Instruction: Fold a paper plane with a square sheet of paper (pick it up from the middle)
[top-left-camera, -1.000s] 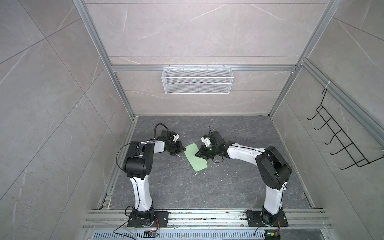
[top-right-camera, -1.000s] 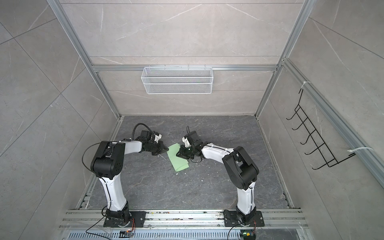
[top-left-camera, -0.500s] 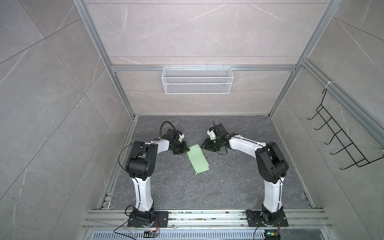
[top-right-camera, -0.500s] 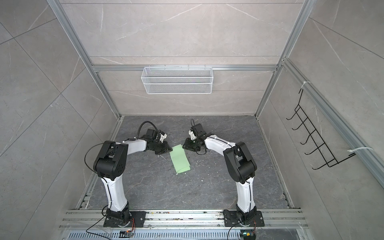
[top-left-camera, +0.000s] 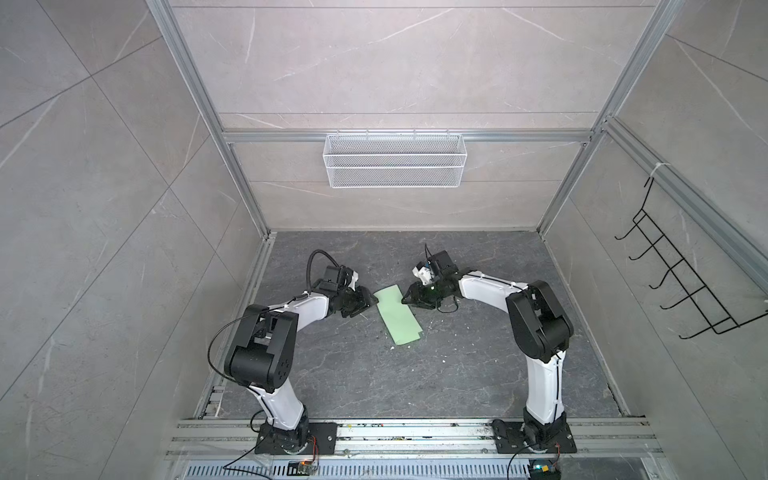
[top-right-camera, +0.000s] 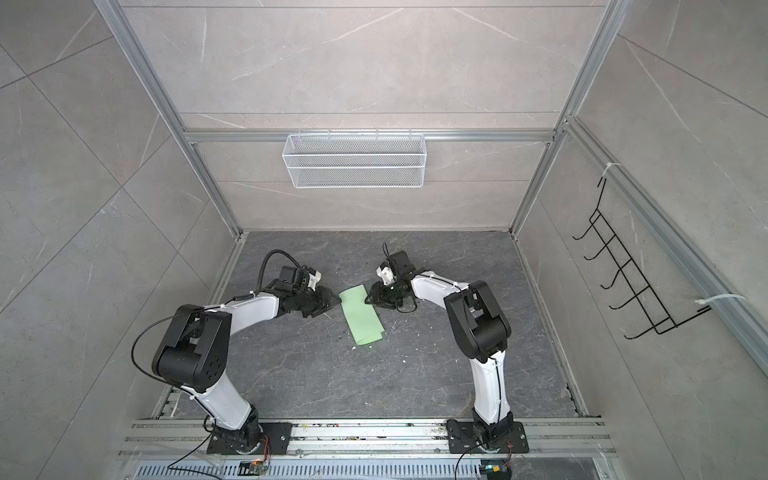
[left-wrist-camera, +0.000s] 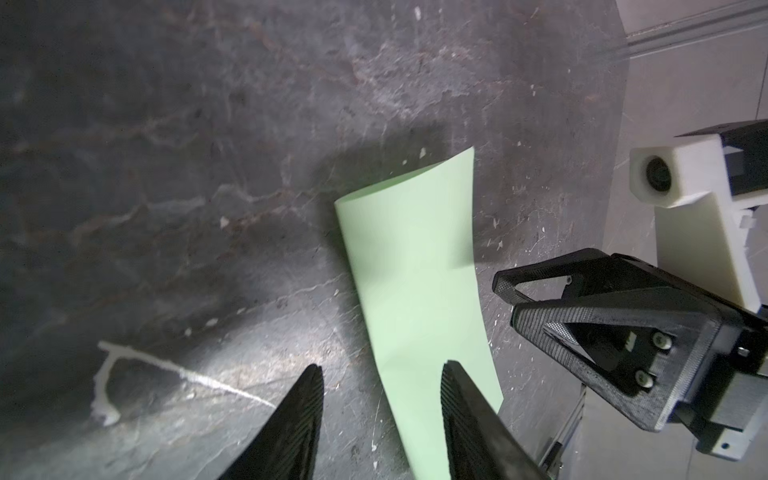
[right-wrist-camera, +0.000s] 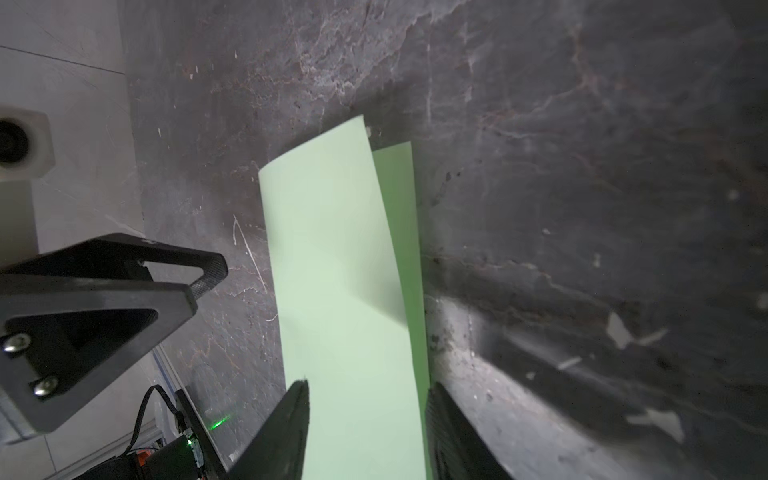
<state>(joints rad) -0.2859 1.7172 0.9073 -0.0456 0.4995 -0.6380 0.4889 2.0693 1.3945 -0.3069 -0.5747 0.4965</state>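
Note:
The square sheet of paper (top-left-camera: 398, 318) (top-right-camera: 360, 318) lies on the dark floor folded in half into a long pale green strip; no paper plane is in view. My left gripper (top-left-camera: 369, 300) (top-right-camera: 331, 300) stands open at the left of the strip's far end. In the left wrist view the left gripper (left-wrist-camera: 383, 366) has one finger over the paper (left-wrist-camera: 415, 270). My right gripper (top-left-camera: 406, 298) (top-right-camera: 369, 300) is open at the right of that end. In the right wrist view the right gripper (right-wrist-camera: 369, 383) straddles the strip (right-wrist-camera: 336, 270), whose upper layer bows up off the lower one.
A white wire basket (top-left-camera: 395, 166) hangs on the back wall and a black hook rack (top-left-camera: 681, 291) on the right wall. Small white scraps (top-left-camera: 432, 322) dot the floor around the paper. Metal rails (top-left-camera: 415, 434) run along the front edge.
Both grippers have opened. The right gripper has drawn back off the paper's middle to its far end. The strip now lies longer and flatter on the floor.

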